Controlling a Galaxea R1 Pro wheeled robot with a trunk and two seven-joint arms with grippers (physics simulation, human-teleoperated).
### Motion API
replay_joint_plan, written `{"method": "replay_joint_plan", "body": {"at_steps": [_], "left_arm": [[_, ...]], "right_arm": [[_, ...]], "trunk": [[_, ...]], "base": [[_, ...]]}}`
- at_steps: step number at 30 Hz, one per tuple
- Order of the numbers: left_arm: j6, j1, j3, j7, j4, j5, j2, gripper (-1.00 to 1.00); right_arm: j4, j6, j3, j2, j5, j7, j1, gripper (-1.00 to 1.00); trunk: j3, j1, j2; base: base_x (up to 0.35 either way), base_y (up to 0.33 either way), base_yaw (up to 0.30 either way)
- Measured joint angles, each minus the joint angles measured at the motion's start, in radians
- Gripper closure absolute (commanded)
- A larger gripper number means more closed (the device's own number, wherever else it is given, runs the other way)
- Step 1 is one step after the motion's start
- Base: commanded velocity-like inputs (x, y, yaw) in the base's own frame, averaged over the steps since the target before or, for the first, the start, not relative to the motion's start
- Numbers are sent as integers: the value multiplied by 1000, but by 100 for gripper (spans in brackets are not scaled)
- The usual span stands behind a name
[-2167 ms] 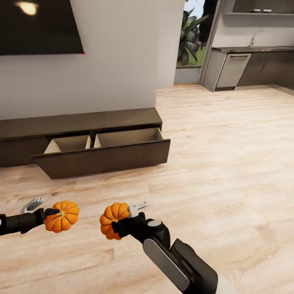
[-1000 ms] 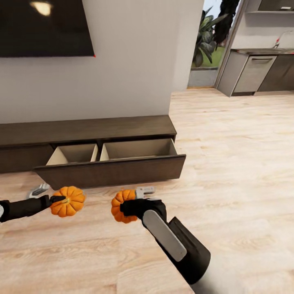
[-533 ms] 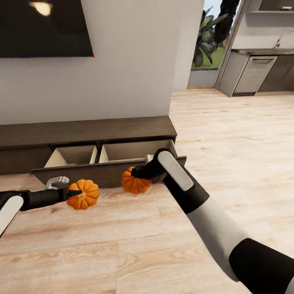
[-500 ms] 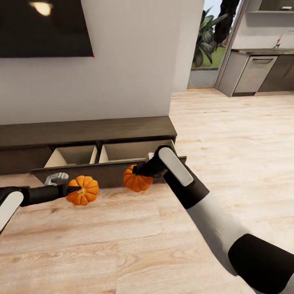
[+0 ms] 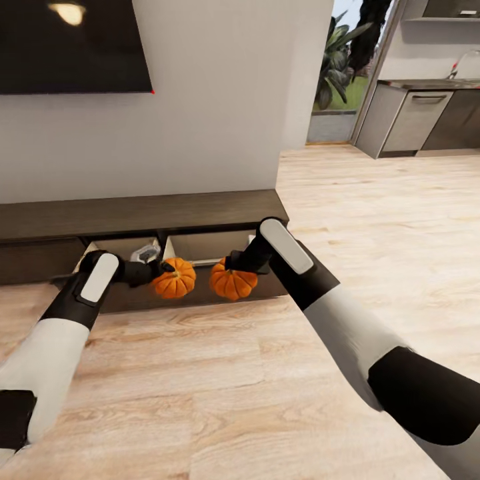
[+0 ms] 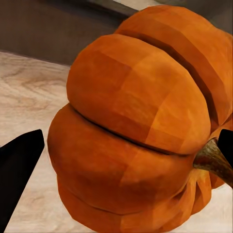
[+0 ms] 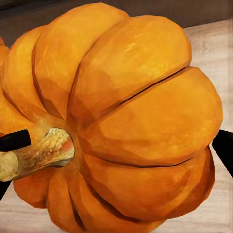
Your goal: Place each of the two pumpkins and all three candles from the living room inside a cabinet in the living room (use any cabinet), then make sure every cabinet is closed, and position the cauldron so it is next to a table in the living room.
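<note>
Nearest us, our two arms reach forward over the wood floor (image 5: pixel 220 373) toward the cabinet (image 5: pixel 143 215). Our left tool (image 5: pixel 157 268) is closed on the left pumpkin (image 5: pixel 173 279), and our right tool (image 5: pixel 232 261) is closed on the right pumpkin (image 5: pixel 233 282); the two pumpkins hang just beside each other, apart, in front of the cabinet's open drawer (image 5: pixel 200 248).

Close up in the left wrist view, the left pumpkin (image 6: pixel 141 126) is bright orange with deep ribs and faceted lobes, its brownish stem (image 6: pixel 213 158) by one dark fingertip (image 6: pixel 19 165). In the right wrist view, the right pumpkin (image 7: pixel 126 116) is a lighter orange, ribbed the same way, with a tan, mottled stem (image 7: pixel 39 150) beside a dark fingertip (image 7: pixel 14 140).

The cabinet is long, low and dark brown; the drawer shows a pale beige interior behind its dark front. Above the cabinet, on the pale wall, hangs a black screen (image 5: pixel 73 47). Farther off to the cabinet's right stand grey kitchen units (image 5: pixel 417 120) and a plant (image 5: pixel 337 63). We can read no writing or labels anywhere.
</note>
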Motion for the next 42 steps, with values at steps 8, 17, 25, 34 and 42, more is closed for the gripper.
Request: {"method": "replay_joint_plan", "body": {"at_steps": [8,17,25,34,42], "left_arm": [[-2,-118,3,71,147,21,-74,100],[-2,-122,1,73,152,13,-72,100],[-2,-122,1,73,158,12,-76,100],[-1,-122,-1,73,158,11,-76,100],[-1,-122,-1,74,158,9,-77,100]], "right_arm": [[13,-1,-1,-10,3,2,-7,100],[12,-14,-3,-20,3,2,-8,100],[12,-17,-3,-20,2,2,-7,100],[10,-17,-3,-20,1,2,-7,100],[10,-16,-2,-19,5,5,-7,100]], "trunk": [[0,0,0],[0,0,0],[0,0,0],[0,-1,0],[0,-1,0]], "base": [[0,0,0],[133,0,0],[170,0,0],[262,0,0],[326,0,0]]}}
